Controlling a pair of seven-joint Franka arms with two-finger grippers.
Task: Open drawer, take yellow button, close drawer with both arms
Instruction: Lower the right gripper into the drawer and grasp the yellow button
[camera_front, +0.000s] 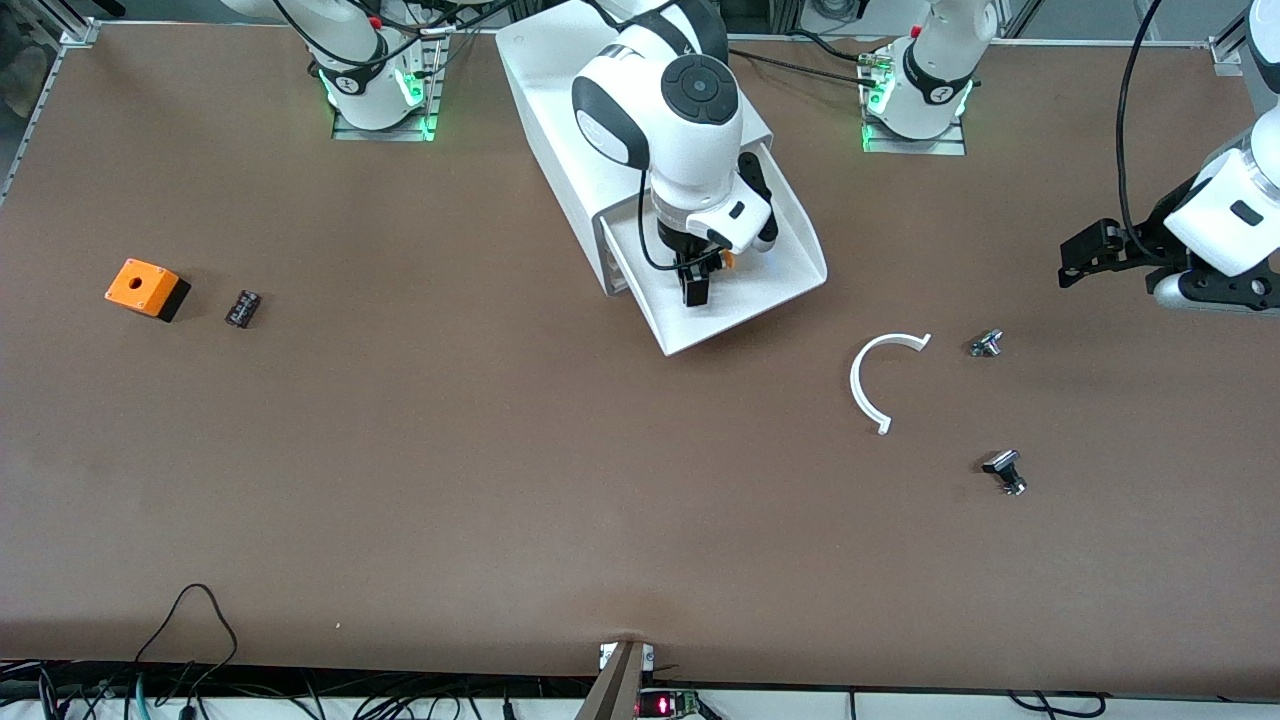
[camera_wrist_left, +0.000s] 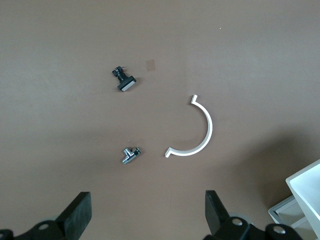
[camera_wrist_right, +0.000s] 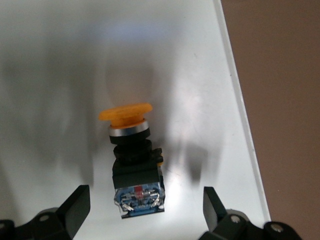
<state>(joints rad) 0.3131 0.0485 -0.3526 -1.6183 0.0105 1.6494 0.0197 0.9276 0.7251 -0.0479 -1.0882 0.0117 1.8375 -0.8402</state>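
The right gripper (camera_front: 697, 280) hung low inside the pulled-out drawer (camera_front: 790, 262), its two fingers spread wide with nothing between them. In the right wrist view the button (camera_wrist_right: 132, 160) lay on the drawer's white floor squarely between those fingers (camera_wrist_right: 75, 207), touching neither. It lay on its side: the orange-yellow cap pointed away from the wrist camera, and the black body with its metal terminals pointed back toward the camera. Its long axis therefore ran crosswise to the line joining the fingertips, so I judged that a straight descent and squeeze would catch the black body across its narrow width, with little or no turning of the wrist needed. In the front view only a sliver of orange (camera_front: 728, 258) showed beside the gripper.

The drawer, the highest one of the white cabinet (camera_front: 560, 120), stood open toward the front camera, so the first step looked done and the pick was the step in hand.

The left gripper (camera_front: 1085, 255) waited over bare table toward the left arm's end, fingers (camera_wrist_left: 75, 215) spread and empty, well apart from the drawer. The right arm was plainly the nearer one. A white curved piece (camera_front: 872, 380) and two small metal parts (camera_front: 986, 344) (camera_front: 1005, 470) lay on the table between the drawer and the left arm's end.
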